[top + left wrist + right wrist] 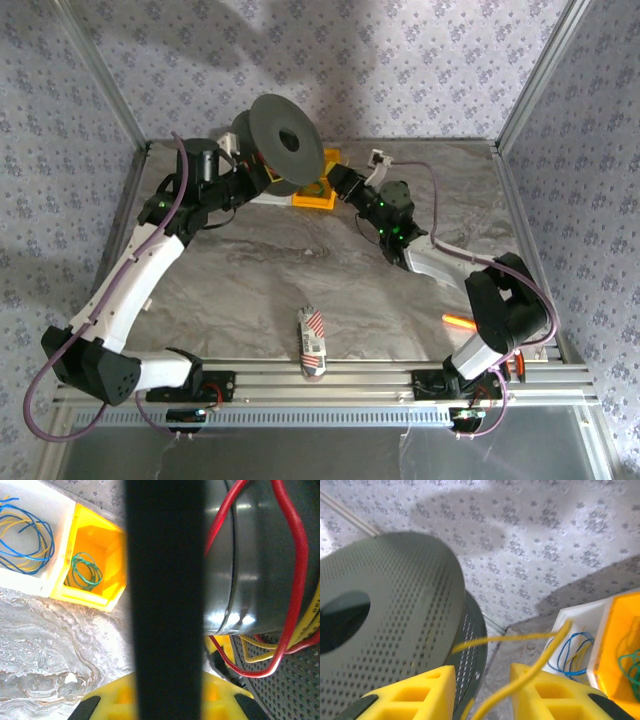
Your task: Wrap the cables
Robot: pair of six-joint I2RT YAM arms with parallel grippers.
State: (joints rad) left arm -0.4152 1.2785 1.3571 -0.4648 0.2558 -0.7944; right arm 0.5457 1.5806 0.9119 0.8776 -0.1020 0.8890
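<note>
One black spool (280,135) is held by its rim in the left claw (165,700), which is closed tight on it. The right claw (482,692) is partly open (fingers apart), and one yellow cable (536,665) runs between its fingers from the spool. Beside them on the table (300,270) are two trays, a white tray (62,520) and a yellow tray (107,545).

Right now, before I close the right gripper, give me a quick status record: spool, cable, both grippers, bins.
spool: black, perforated flanges
left gripper: shut on the spool's flange
right gripper: jaws apart, yellow cable running between them
cable path: from the spool through the right gripper
bins: white bin holds blue wire; yellow bin holds green wire
</note>
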